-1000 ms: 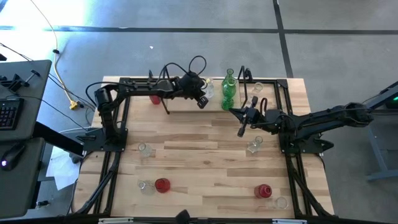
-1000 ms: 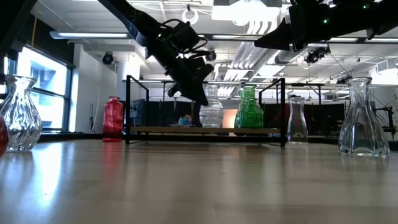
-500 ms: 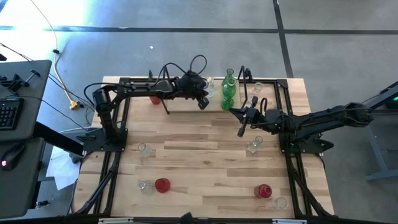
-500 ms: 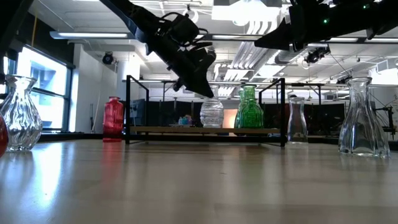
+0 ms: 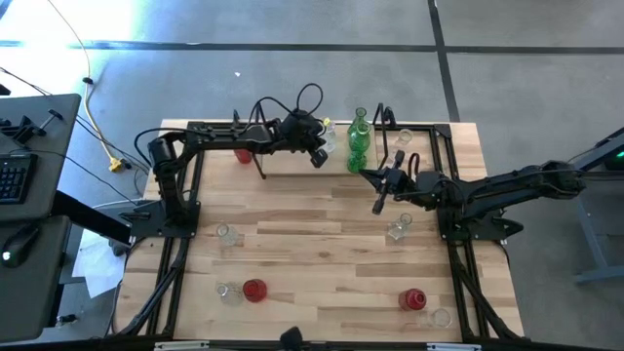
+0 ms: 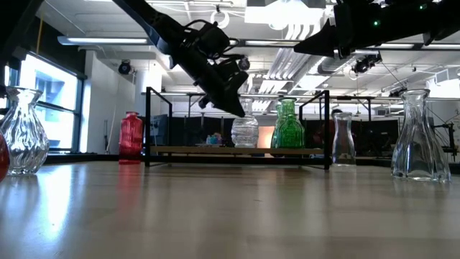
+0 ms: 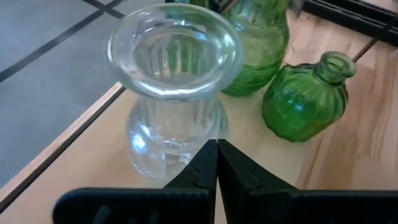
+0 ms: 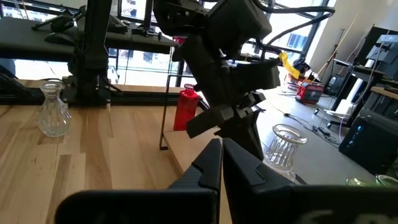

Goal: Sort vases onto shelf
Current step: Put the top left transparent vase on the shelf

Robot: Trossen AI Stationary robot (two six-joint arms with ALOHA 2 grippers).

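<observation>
On the shelf (image 6: 237,150) at the table's far edge stand a clear vase (image 7: 174,93) and three green vases (image 7: 308,93), (image 5: 359,132). My left gripper (image 7: 216,163) is shut, its tip right at the clear vase's belly, slanting down from the table's left. A red vase (image 6: 131,137) stands beside the shelf's left end. My right gripper (image 5: 376,207) hangs shut above the table's middle right, holding nothing. More clear vases (image 5: 227,234), (image 5: 398,229) and red vases (image 5: 254,290), (image 5: 412,298) stand on the table. My left gripper's shut fingertips (image 7: 208,163) stand against the near side of the clear vase's belly (image 7: 163,155), below its wide rim. I cannot tell whether they touch the glass. The vase stands upright on the shelf.
Black wire frames (image 6: 149,122) close the shelf's two ends. A tall clear vase (image 6: 420,137) and another clear one (image 6: 21,129) stand near the low camera. Open wood lies in the table's middle (image 5: 312,244).
My left gripper has stayed beside the clear vase and has tipped and rolled a little. In the low view its tip now covers the vase's neck. The vase stands where it was.
</observation>
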